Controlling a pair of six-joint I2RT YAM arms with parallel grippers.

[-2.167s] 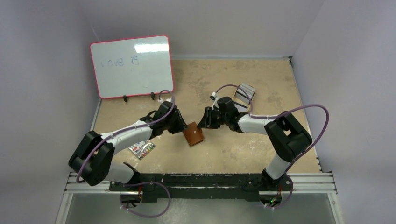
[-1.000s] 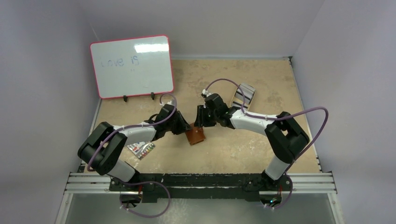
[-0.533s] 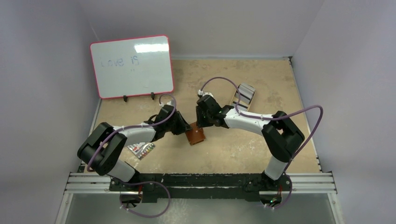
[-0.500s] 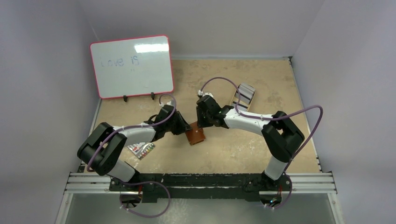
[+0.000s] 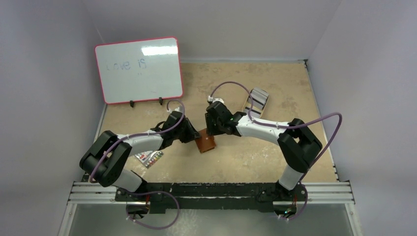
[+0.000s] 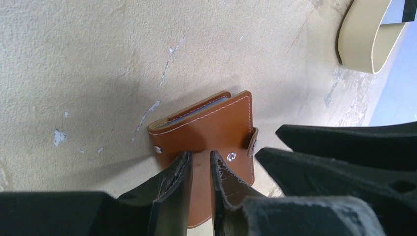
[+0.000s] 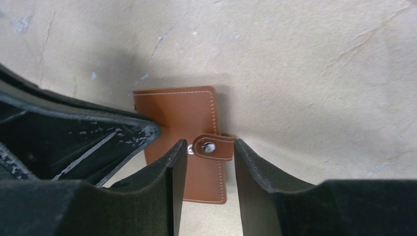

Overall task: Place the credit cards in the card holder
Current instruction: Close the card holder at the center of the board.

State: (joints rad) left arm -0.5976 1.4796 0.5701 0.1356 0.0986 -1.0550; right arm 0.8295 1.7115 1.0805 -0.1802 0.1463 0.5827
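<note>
While my left hand [image 6: 196, 172] stays pinched on the closed brown leather bifold card holder [image 6: 211, 132] flat mid-desk, my right hand [image 7: 210, 162] has swung in, fingers parted astride its snap strap [image 7: 213, 147], gripping nothing; opening the holder comes next.

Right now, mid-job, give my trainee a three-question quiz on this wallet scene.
1. True or false: the card holder lies closed on the table.
2. The right gripper straddles which part? A) snap strap B) whiteboard C) tin
3. Fill in: the left gripper sits with its jaws nearly ____ over the holder's cover.

Key: 1 true; 2 A, the snap strap; 3 shut.
</note>
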